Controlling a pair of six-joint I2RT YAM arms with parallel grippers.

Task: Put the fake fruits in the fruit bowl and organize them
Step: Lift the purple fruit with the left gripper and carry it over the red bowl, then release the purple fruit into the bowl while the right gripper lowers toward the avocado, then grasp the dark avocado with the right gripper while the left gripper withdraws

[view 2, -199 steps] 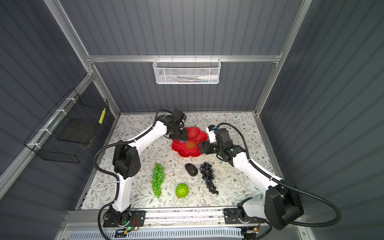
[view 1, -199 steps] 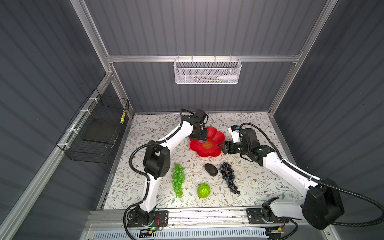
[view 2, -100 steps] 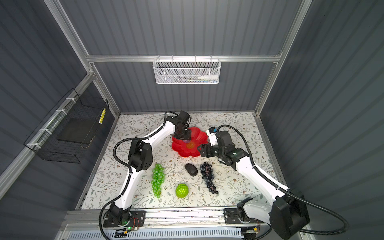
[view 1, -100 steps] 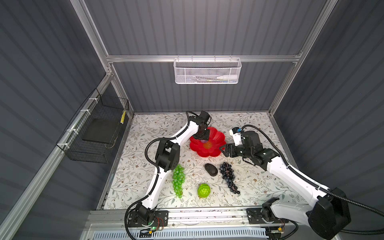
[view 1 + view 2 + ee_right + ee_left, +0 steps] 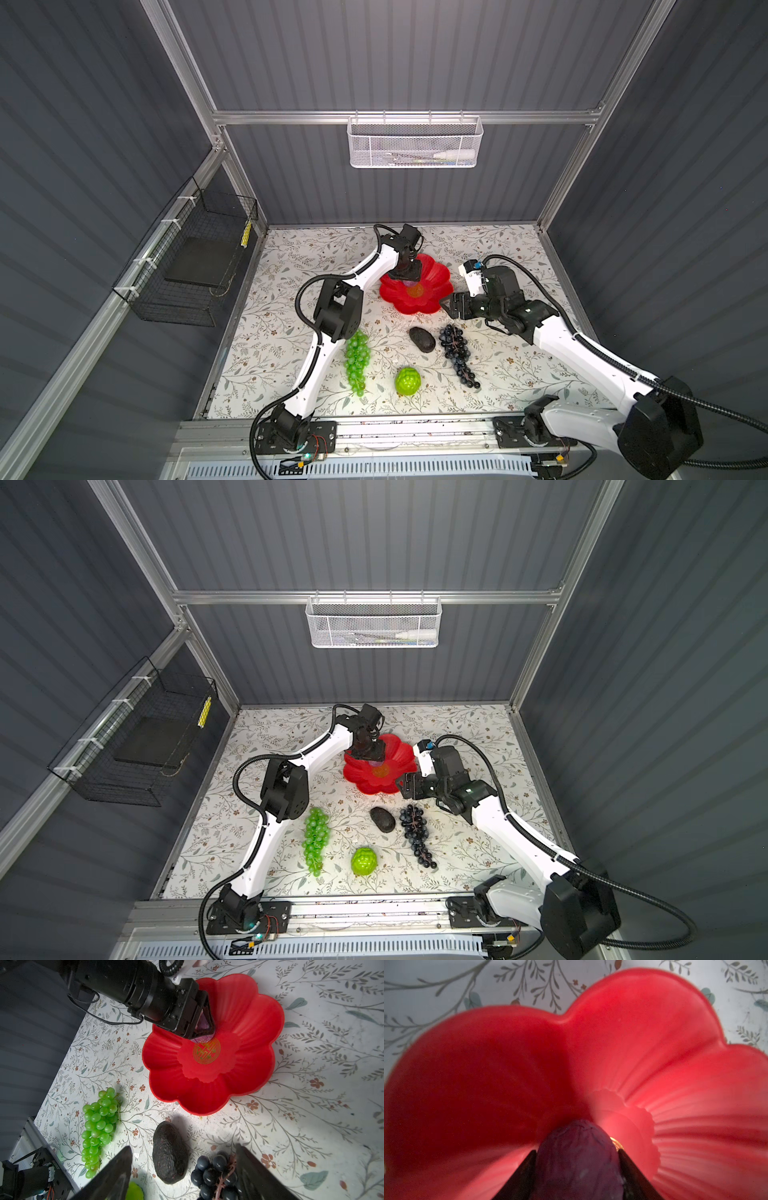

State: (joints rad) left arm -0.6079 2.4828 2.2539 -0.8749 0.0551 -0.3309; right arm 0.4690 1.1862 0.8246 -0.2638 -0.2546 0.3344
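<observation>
The left gripper (image 5: 408, 277) reaches into the shallow glossy red petal-shaped plastic bowl (image 5: 436, 276), its fingers (image 5: 525, 1172) flanking the small purple round fruit (image 5: 577, 1163) beside the gold centre label (image 5: 206, 1050); whether they press it I cannot tell. The right gripper (image 5: 448, 306) hangs wide and empty beside the bowl, near the dark oval avocado (image 5: 422, 338) and purple-black grape bunch (image 5: 457, 349); the green grape bunch (image 5: 357, 361) and bumpy green ball (image 5: 407, 381) lie nearer the front.
</observation>
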